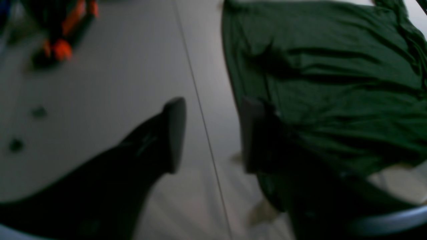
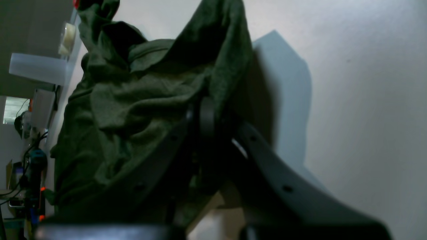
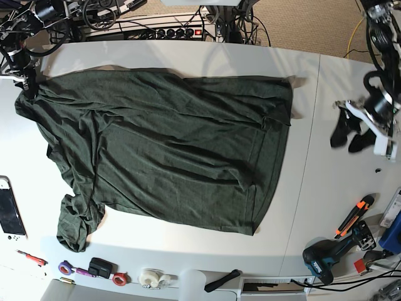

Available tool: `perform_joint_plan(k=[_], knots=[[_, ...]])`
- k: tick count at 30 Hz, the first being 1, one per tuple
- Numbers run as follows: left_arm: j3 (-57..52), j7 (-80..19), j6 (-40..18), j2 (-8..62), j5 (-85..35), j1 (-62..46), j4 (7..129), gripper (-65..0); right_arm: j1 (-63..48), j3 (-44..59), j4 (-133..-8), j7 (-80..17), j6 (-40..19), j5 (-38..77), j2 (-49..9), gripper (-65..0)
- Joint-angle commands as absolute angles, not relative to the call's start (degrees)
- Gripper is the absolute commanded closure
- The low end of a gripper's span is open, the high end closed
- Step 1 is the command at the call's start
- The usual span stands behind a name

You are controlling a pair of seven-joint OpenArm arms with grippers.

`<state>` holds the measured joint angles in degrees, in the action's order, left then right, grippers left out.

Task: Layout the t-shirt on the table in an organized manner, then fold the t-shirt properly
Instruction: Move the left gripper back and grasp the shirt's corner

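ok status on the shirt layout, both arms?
Right pincer shut on t-shirt corner, far edge. Left pincer open, empty, off the hem. Shirt spread on table, wrinkled, one sleeve bunched. Nothing in the way.

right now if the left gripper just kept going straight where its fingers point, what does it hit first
Probably bare table. The left gripper is open, nothing between its fingers, aimed at the white surface by the seam line. The t-shirt edge lies just beside that line, at one finger, so it might brush fabric; depth is unclear.
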<state>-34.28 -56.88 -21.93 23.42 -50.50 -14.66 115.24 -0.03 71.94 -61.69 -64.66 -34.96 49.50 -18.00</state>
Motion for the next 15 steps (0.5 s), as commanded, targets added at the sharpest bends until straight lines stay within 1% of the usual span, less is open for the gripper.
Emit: perform_joint_plan(k=[1,3,4,10,15], knots=[[-34.6,-55.7,-21.2,23.3,-51.7,-15.7,116.1,-37.2,0.1,71.9,-61.8,-65.5,-34.7,50.1,-18.7,0.0],[-34.6,-55.7,-19.4,21.8,-52.4,-18.5,116.1,-41.3,0.1,71.9,-61.8,-65.6,-34.7,50.1,-18.7,0.0],[-34.6,-55.7,-18.8,21.0,-52.8,-19.9,116.1,-41.7,0.1,71.9,-61.8,-65.6,-34.7,50.1,-18.7,0.0],[-31.9,-55.6,-17.7,16.8,-52.7,-24.9,116.1,-41.7,0.1,71.9,-61.8,-65.6,-34.7,50.1,-18.7,0.0],[-24.7,-55.4,-14.3,14.0,-47.7,-25.1,116.0,-41.6,0.1,71.9,-61.8,-66.0,-34.7,50.1,-18.7,0.0]])
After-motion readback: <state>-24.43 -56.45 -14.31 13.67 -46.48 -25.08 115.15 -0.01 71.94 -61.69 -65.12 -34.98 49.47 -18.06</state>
